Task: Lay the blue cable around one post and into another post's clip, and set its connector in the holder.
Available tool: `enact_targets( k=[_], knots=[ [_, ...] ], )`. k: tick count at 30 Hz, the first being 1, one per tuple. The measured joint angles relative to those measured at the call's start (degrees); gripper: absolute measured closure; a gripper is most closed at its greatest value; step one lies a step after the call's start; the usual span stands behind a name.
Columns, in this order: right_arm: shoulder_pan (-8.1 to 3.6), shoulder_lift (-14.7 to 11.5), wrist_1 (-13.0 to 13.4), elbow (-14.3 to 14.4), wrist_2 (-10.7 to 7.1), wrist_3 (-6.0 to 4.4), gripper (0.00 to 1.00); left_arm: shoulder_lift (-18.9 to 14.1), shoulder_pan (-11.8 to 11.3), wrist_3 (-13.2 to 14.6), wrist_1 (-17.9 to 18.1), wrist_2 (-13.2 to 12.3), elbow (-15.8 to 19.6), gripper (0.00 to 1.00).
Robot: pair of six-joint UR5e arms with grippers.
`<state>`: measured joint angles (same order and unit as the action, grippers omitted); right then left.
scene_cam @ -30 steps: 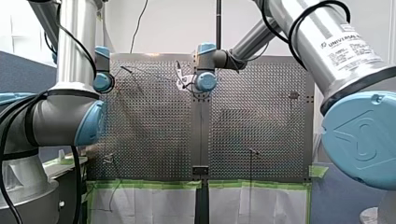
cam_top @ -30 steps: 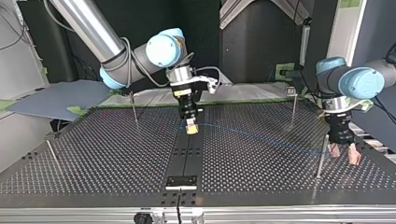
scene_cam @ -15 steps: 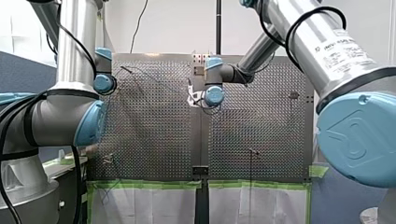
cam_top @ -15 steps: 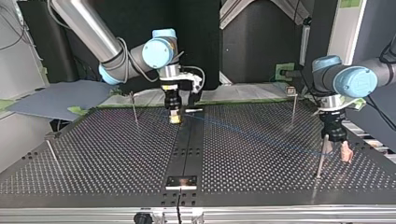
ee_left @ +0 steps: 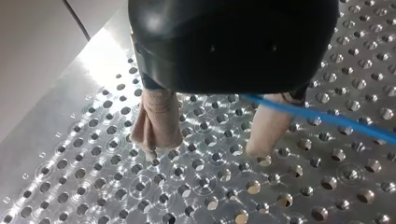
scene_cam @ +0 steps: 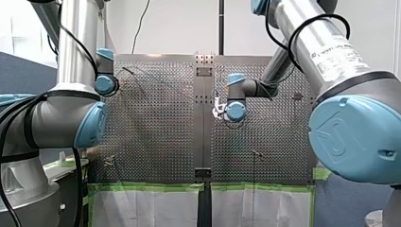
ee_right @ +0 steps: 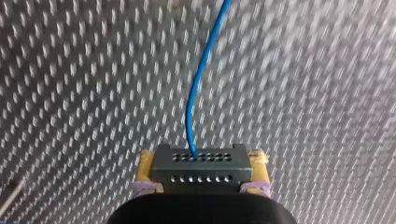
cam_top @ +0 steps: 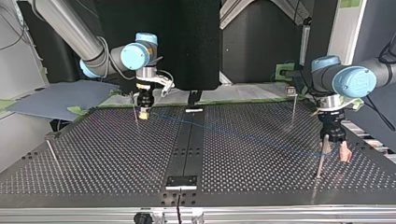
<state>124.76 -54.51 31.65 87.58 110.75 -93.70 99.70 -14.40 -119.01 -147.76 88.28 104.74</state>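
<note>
In the right wrist view my right gripper (ee_right: pixel 201 184), with yellow pads, is shut on a black connector (ee_right: pixel 201 163). The blue cable (ee_right: pixel 198 84) runs out of it, away over the perforated plate. At the top view's back left the same gripper (cam_top: pixel 144 113) hangs just above the table, beside a thin post (cam_top: pixel 135 108). The blue cable (cam_top: pixel 252 136) stretches from there across to a post (cam_top: pixel 320 161) at that view's right. My left gripper (cam_top: pixel 335 151) stands open by that post. In the left wrist view the cable (ee_left: pixel 327 119) passes beside one beige finger (ee_left: pixel 268 126) of my left gripper (ee_left: pixel 212 140).
More thin posts stand at the top view's far left (cam_top: pixel 50 150) and back right (cam_top: pixel 293 105), the latter with a small clip head. A small bracket (cam_top: pixel 182 181) sits on the centre strip near the front edge, another (cam_top: pixel 194 110) at the back. The table's front edge (cam_top: pixel 196 212) is close.
My right arm has carried the connector from the table's middle to the top view's back left, drawing the cable along. My left gripper has turned and edged closer to its post.
</note>
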Motion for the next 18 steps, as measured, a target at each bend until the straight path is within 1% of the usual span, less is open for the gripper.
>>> enact_targets(
  k=[2, 5, 9, 12, 13, 15, 16, 18],
  knots=[
    [-1.24, 0.23, 1.22, 1.23, 0.79, -0.5, 1.0, 0.0, 0.0, -0.08, 0.0, -0.09, 0.0, 0.0],
    [-3.08, 1.12, 3.08, 3.08, 1.31, -0.87, 1.0, 0.0, 0.0, -0.12, 0.0, -0.12, 0.0, 0.0],
    [-5.46, 3.09, 5.45, 5.46, 1.92, -1.0, 1.0, 0.0, 0.0, -0.13, 0.0, -0.09, -0.01, 0.0],
    [-7.23, 4.8, 7.23, 7.24, 3.13, -1.33, 1.0, 0.0, 0.0, -0.15, 0.0, -0.07, 0.0, 0.0],
    [-7.97, 5.53, 7.96, 7.98, 3.78, -1.52, 1.0, 0.0, 0.0, -0.17, 0.0, -0.04, 0.0, 0.0],
    [-9.04, 6.58, 9.04, 9.05, 4.74, -1.87, 1.0, 0.0, 0.0, -0.18, 0.0, -0.03, 0.0, 0.0],
    [-9.71, 7.25, 9.7, 9.71, 5.25, -2.2, 1.0, 0.0, 0.0, -0.2, 0.0, -0.04, 0.0, 0.0],
    [-10.7, 8.23, 10.69, 10.7, 5.71, -2.84, 1.0, 0.0, 0.0, -0.2, 0.0, -0.06, 0.0, 0.0]
  ],
)
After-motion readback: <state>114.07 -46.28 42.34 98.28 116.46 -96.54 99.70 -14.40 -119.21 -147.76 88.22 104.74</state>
